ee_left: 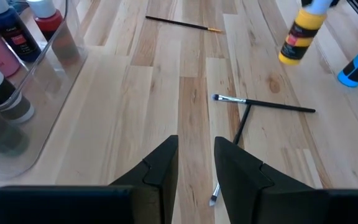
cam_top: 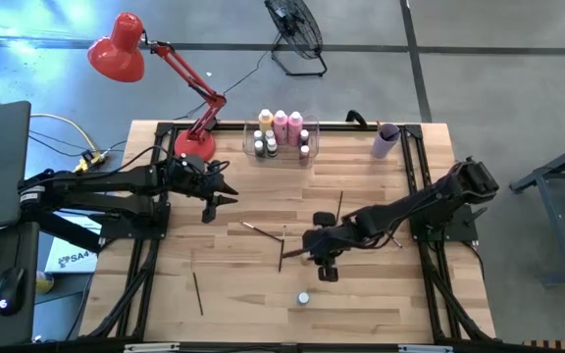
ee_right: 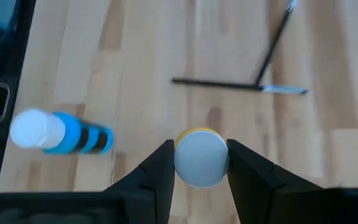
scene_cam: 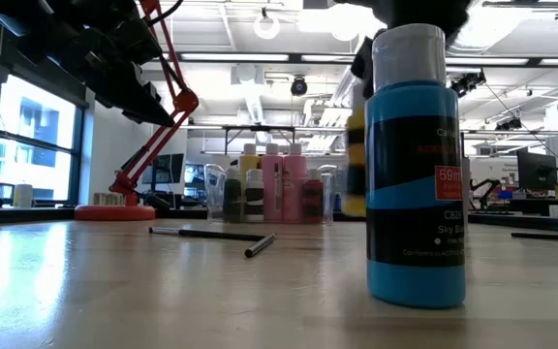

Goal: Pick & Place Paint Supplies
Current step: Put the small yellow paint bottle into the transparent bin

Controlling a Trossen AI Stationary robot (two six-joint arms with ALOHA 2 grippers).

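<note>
Approx. ten bottles are already stood in the clear bin (cam_top: pixel 307 157). A yellow bottle (ee_right: pixel 199 155) is pinched by the right gripper (ee_right: pixel 199 163), well short of the bin; left gripper (ee_left: pixel 196 163) is held slightly apart, empty. Blue bottle (scene_cam: pixel 416 165) and prob. five brushes (ee_left: pixel 263 104) are left.

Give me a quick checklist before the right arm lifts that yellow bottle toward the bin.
1. Right gripper around the yellow bottle's white cap, a finger on each side: ok.
2. Grip firm enough to lift: cannot tell.
3. Yellow bottle apart from the blue bottle: ok.
4. Left gripper open, holding nothing, over bare wood near the clear bin: ok.
5. Free room in the bin: cannot tell.
6. Brushes lying between bottle and bin: not ok if carried low.
</note>
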